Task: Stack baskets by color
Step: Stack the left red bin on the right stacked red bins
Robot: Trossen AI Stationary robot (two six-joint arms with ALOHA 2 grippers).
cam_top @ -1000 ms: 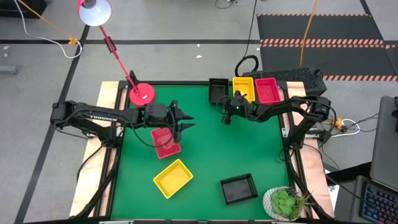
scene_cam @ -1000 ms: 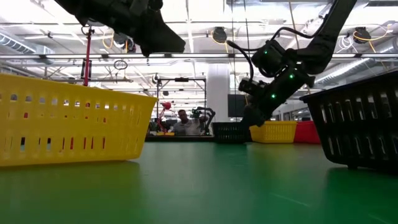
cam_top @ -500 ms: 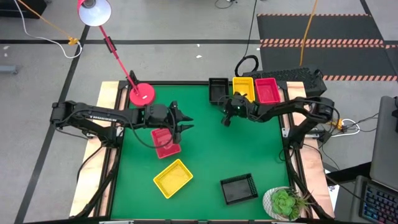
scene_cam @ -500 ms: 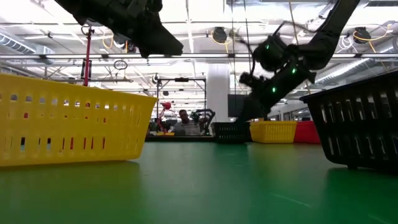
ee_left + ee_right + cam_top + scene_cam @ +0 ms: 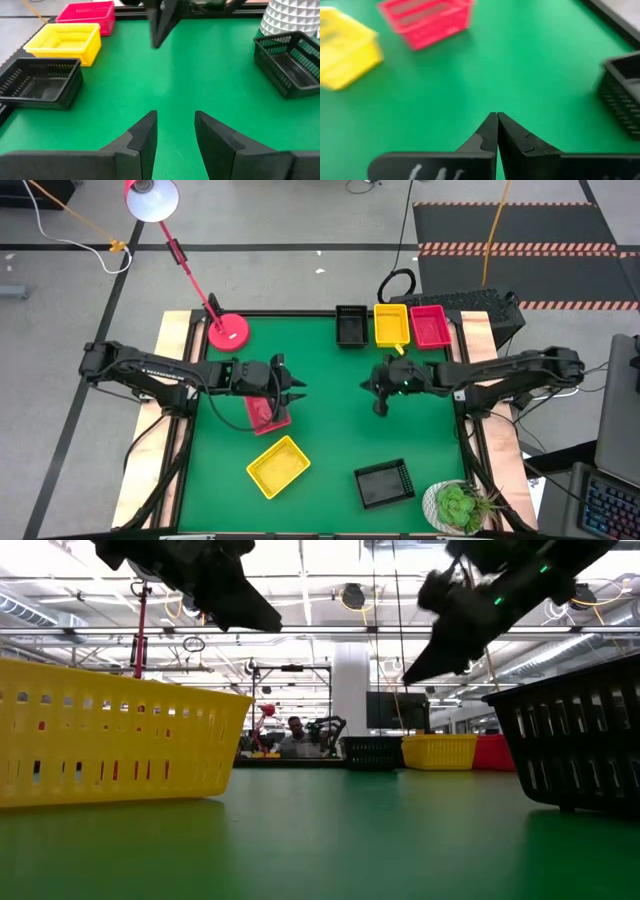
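Along the far edge a black basket (image 5: 351,326), a yellow basket (image 5: 391,324) and a red basket (image 5: 430,325) stand in a row. Another red basket (image 5: 265,412) rests flat on the green mat, partly under my left arm. A yellow basket (image 5: 278,465) and a black basket (image 5: 385,482) sit nearer the front. My left gripper (image 5: 175,131) hovers open above the mat, just right of the loose red basket, with nothing between its fingers. My right gripper (image 5: 496,125) hangs shut and empty over the table's middle (image 5: 378,405).
A red lamp base (image 5: 228,332) stands at the far left corner of the mat, its stem slanting away. A potted plant (image 5: 458,505) sits at the near right corner. Open green mat lies between the two grippers and down the table's middle.
My right gripper has drawn back from the row of baskets at the far edge toward the table's middle, rising and turning as it went, and has stayed shut. The baskets have stayed where they were.
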